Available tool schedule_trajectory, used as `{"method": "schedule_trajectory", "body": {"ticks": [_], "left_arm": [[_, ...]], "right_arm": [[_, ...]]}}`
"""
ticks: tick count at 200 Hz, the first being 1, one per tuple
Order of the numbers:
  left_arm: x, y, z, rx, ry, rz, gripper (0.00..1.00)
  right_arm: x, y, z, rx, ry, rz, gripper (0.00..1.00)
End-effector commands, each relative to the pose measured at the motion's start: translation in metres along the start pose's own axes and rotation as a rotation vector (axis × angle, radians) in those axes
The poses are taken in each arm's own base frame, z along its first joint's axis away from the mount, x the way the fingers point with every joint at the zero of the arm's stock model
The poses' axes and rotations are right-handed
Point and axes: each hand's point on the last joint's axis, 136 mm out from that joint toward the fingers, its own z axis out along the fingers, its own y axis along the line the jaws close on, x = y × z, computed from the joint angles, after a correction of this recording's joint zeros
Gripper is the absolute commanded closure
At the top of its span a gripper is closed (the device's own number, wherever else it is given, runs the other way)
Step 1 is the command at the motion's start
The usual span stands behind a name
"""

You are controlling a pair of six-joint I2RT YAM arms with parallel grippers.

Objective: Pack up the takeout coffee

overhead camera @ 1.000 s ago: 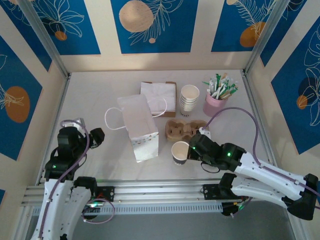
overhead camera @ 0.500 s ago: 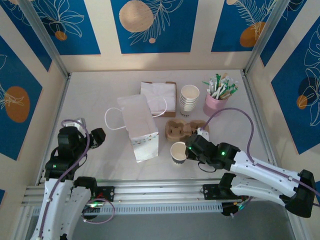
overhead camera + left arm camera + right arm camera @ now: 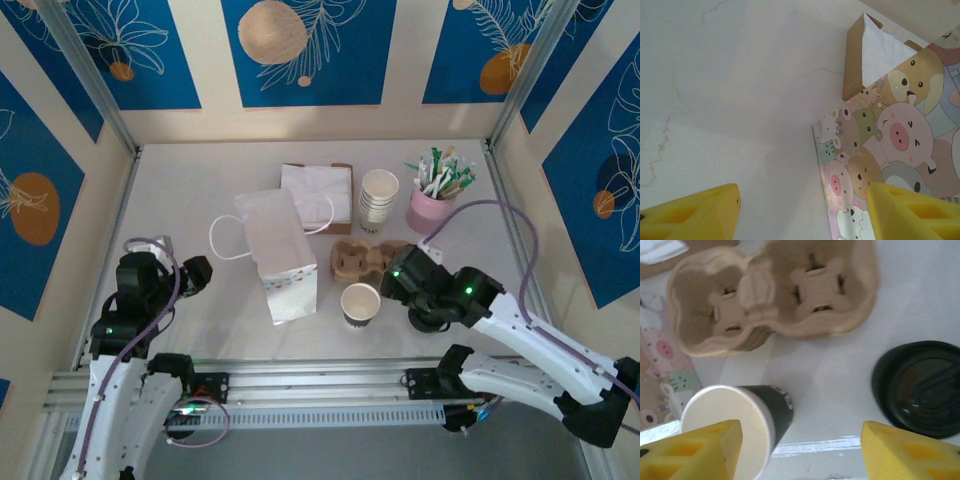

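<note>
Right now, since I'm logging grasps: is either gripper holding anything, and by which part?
Nothing is held. The right gripper is open above the coffee cup and its black lid, gripping neither; the left gripper is open over the table.

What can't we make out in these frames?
- Takeout cup contents: right wrist view, the right gripper overlaps its mouth; too small in the top view.
- Black lid: right wrist view, cut off by the right edge.
- Bag opening: left wrist view, cut off by the right and bottom edges.
</note>
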Motion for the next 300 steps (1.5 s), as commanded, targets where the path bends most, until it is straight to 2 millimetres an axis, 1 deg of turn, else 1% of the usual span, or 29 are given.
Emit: {"method": "schedule_trajectory", "body": {"ticks": [1, 23, 48, 91, 149, 160, 185, 228, 268, 300], "left_arm": [[-0.001, 0.0, 0.0, 0.009, -0.005, -0.002, 0.32], [-0.001, -0.001, 0.0, 0.011, -0.008, -0.002, 0.32], [-0.001, 0.0, 0.001, 0.01, -0.006, -0.001, 0.31], [0.0, -0.001, 0.001, 0.015, -0.002, -0.002, 0.31], [0.0, -0.001, 0.002, 0.015, 0.0, -0.002, 0.31], [0.0, -0.001, 0.002, 0.016, 0.0, -0.001, 0.3], [-0.001, -0.001, 0.001, 0.014, -0.003, 0.001, 0.3], [-0.001, -0.001, 0.001, 0.012, -0.004, 0.001, 0.3], [-0.001, 0.0, 0.001, 0.01, -0.003, 0.001, 0.3], [-0.001, 0.0, 0.001, 0.009, -0.004, 0.001, 0.3]], "right_arm": [[0.003, -0.042, -0.008, 0.128, 0.063, 0.068, 0.32], [0.008, -0.06, 0.003, 0.159, 0.135, 0.208, 0.25], [0.018, -0.073, 0.019, 0.171, 0.197, 0.31, 0.23], [0.022, -0.08, 0.041, 0.166, 0.23, 0.36, 0.2], [0.029, -0.086, 0.057, 0.229, 0.282, 0.381, 0.19], [0.031, -0.087, 0.06, 0.24, 0.289, 0.382, 0.19], [0.032, -0.1, 0.06, 0.307, 0.274, 0.396, 0.18], [0.033, -0.101, 0.065, 0.31, 0.266, 0.402, 0.17], [0.035, -0.107, 0.07, 0.345, 0.273, 0.403, 0.17], [0.035, -0.107, 0.075, 0.343, 0.273, 0.395, 0.17]]}}
